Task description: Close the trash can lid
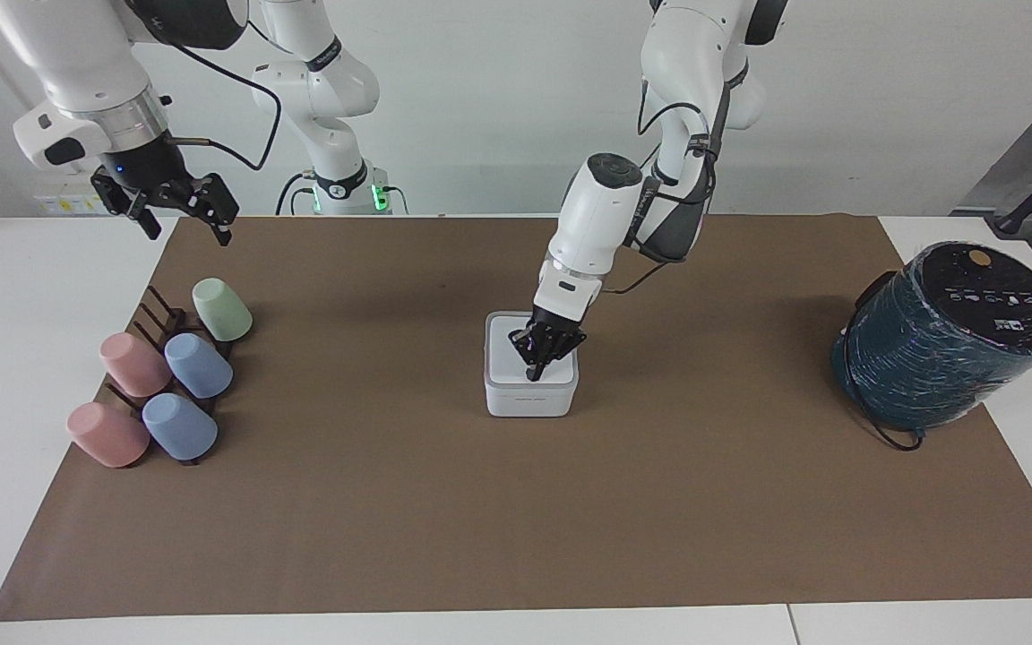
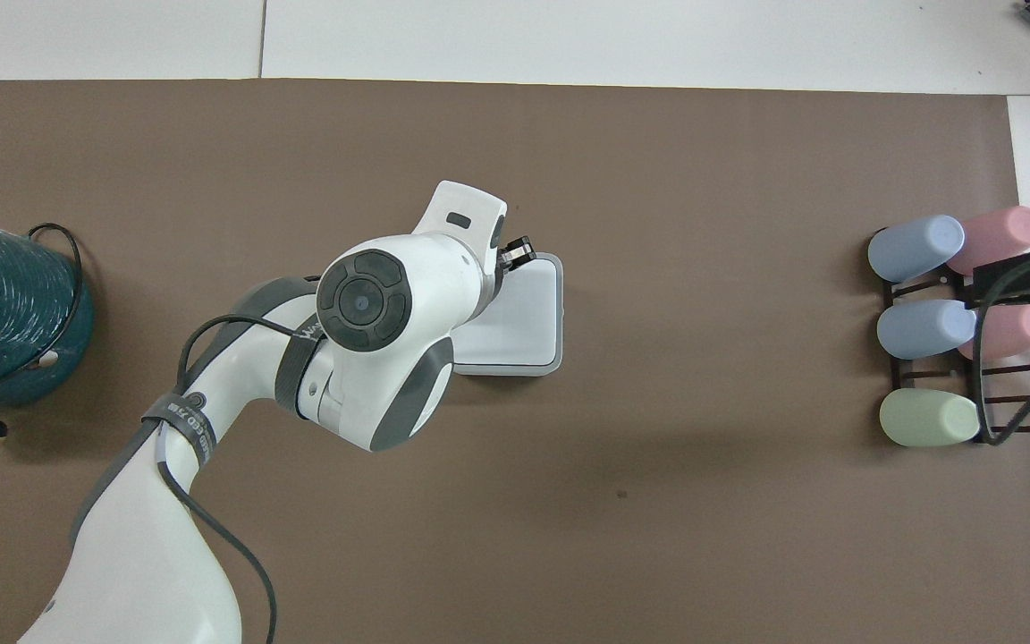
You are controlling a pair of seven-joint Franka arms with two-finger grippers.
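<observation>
The trash can (image 1: pixel 529 394) is a small white square box with rounded corners and faint text on its front, standing near the middle of the worktop (image 1: pixel 516 502) on the brown mat. Its lid (image 1: pixel 516 363) lies flat across the top, flush with the rim, so no opening shows; in the overhead view the lid (image 2: pixel 524 313) is a plain pale square inside a grey border.

At the left arm's end of the worktop a large dark teal cylinder (image 1: pixel 946 345) with a black top leans over, a black cable looped at its base. At the right arm's end a dark rack (image 1: pixel 162 322) carries five tilted cups (image 1: pixel 198 365): two pink, two blue, one pale green. Both are well apart from the trash can, and the mat around the box is bare.

The left arm reaches in from its base and bends steeply downward, its wrist tilted over the box. The left pincer (image 1: pixel 536 367) points down with its tips on the lid at the edge farther from the robots; the fingers look drawn together, gripping nothing. The right arm waits, its right pincer (image 1: pixel 183 215) held up over the worktop's corner near the rack, fingers spread apart and empty.
</observation>
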